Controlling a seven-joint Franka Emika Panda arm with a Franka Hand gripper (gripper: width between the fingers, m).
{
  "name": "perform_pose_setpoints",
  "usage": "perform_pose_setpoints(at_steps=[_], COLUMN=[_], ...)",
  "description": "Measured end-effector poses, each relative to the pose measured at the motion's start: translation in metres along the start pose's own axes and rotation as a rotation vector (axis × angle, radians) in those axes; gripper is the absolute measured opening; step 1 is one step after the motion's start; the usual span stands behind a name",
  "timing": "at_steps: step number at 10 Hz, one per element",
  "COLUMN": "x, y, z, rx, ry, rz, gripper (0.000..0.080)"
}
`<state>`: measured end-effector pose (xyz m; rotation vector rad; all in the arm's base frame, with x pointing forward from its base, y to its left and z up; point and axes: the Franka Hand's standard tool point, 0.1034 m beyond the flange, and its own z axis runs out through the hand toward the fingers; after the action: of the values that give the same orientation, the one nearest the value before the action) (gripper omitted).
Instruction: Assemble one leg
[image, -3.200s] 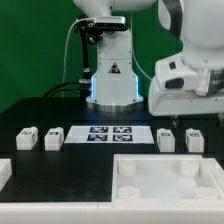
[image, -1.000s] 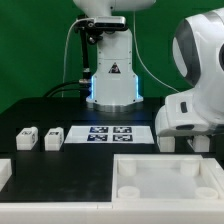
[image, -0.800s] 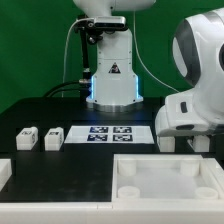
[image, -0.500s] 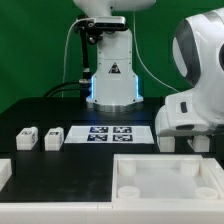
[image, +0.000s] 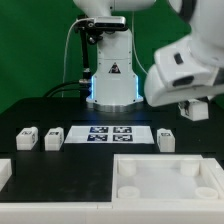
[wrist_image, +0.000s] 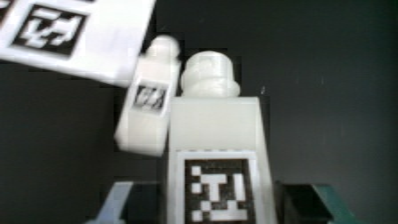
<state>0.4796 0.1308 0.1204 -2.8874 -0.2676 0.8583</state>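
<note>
My gripper (image: 197, 108) hangs above the table at the exterior view's right, shut on a leg (wrist_image: 214, 130), a white peg with a black-and-white tag on its face. In the wrist view the leg sits between the two fingers (wrist_image: 134, 200), with my gripper (wrist_image: 217, 208) closed around it. A second leg (wrist_image: 150, 95) lies on the dark table below it; it shows in the exterior view (image: 166, 138) right of the marker board. Two more legs (image: 26, 137) (image: 53, 137) stand left of the board.
The marker board (image: 108, 133) lies at the table's middle, in front of the robot base (image: 110, 80), and also shows in the wrist view (wrist_image: 71, 35). The large white tray-shaped piece (image: 165, 160) lies in front at the right. Another white part (image: 4, 172) lies at the front left edge.
The arm has risen from low over the two right legs. The rightmost leg has left the table and is now held in the gripper.
</note>
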Motion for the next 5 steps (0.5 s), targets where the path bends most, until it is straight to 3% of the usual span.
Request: perform_pose_setpoints(at_steps=[2, 3, 5], x=[0.003, 0.011, 0.011], y=[0.003, 0.004, 0.009], z=[-0.032, -0.03, -0.031], rx=[-0.017, -0.023, -0.052], ry=[0.166, 0.294, 0.507], rz=[0.013, 0.013, 0.016], gripper=[0.029, 0.029, 0.029])
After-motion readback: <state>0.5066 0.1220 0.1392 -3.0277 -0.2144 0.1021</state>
